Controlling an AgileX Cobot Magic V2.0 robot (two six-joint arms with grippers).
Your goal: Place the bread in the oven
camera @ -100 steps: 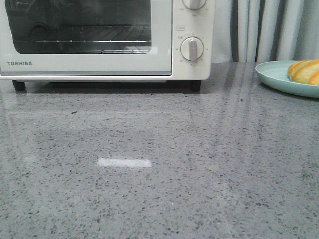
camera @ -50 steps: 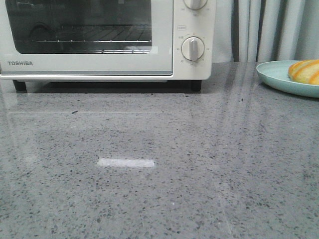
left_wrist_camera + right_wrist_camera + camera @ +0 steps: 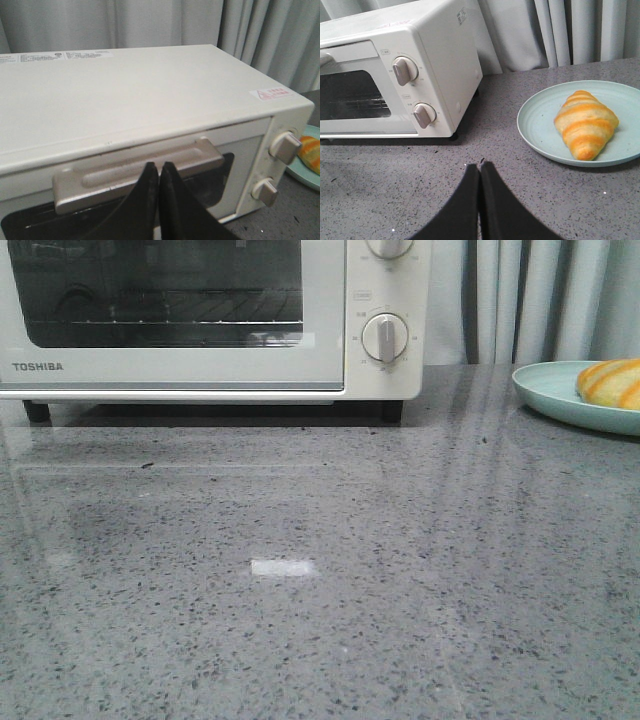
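Observation:
The white Toshiba oven (image 3: 200,370) stands at the back left with its glass door closed; it also shows in the left wrist view (image 3: 125,100) and the right wrist view (image 3: 440,55). The striped golden bread (image 3: 585,122) lies on a pale green plate (image 3: 540,125) at the right; its edge shows in the front view (image 3: 612,383). My left gripper (image 3: 159,167) is shut and empty, just in front of the oven's silver door handle (image 3: 100,175). My right gripper (image 3: 480,169) is shut and empty above the counter, short of the plate. Neither gripper shows in the front view.
The grey speckled counter (image 3: 320,590) spreads in front of the oven. Grey curtains (image 3: 540,300) hang behind. Two round dials (image 3: 385,337) sit on the oven's right panel. The plate (image 3: 560,395) reaches the frame's right edge.
The bright reflection on the counter has shrunk and shifted right. The oven and the plate stay where they were.

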